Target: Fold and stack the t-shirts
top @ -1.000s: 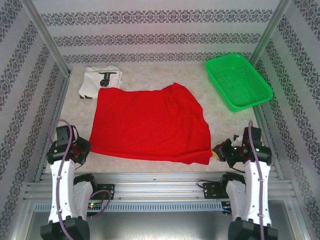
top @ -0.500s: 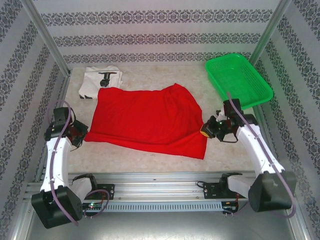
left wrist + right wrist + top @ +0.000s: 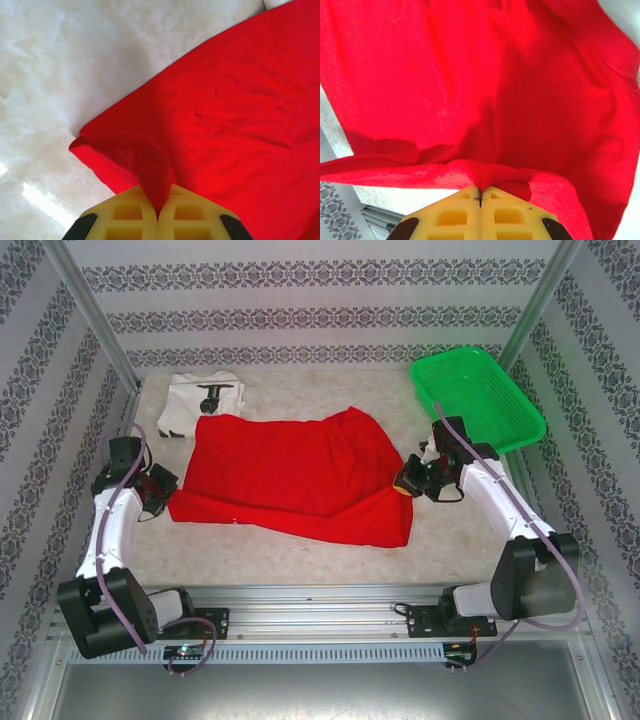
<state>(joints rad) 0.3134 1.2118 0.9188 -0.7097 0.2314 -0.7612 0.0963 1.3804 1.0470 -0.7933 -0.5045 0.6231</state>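
While the pale table (image 3: pixel 300 562) carries everything shown, the red shirt (image 3: pixel 290 475) is the largest item on it, spread across the middle with wrinkles toward its right side. Its far-left corner overlaps the near edge of the white shirt (image 3: pixel 200 398). The left arm (image 3: pixel 110 530) rises from its base at the near-left and bends inward along the table's left edge, its wrist turned toward the cloth. The right arm (image 3: pixel 500 502) stretches farther forward from the near-right, elbow out to the side, forearm angled in toward the shirt's right edge. The green basket (image 3: pixel 478 400) sits at the far-right corner, apart from the red shirt and just beyond the right arm's wrist. The white shirt lies folded at the far-left corner, black graphic upward. The left gripper (image 3: pixel 163 497) meets the red shirt at its near-left corner, and the right gripper (image 3: pixel 402 483) meets it partway along the right edge. In the left wrist view the left gripper (image 3: pixel 158 212) has its yellow fingers (image 3: pixel 125 216) pressed together on a pinch of red cloth, the corner folding out to their left over the table. In the right wrist view the right gripper (image 3: pixel 480 192) likewise has its fingers (image 3: pixel 451 216) clamped on the hem, the cloth draping away ahead of them.
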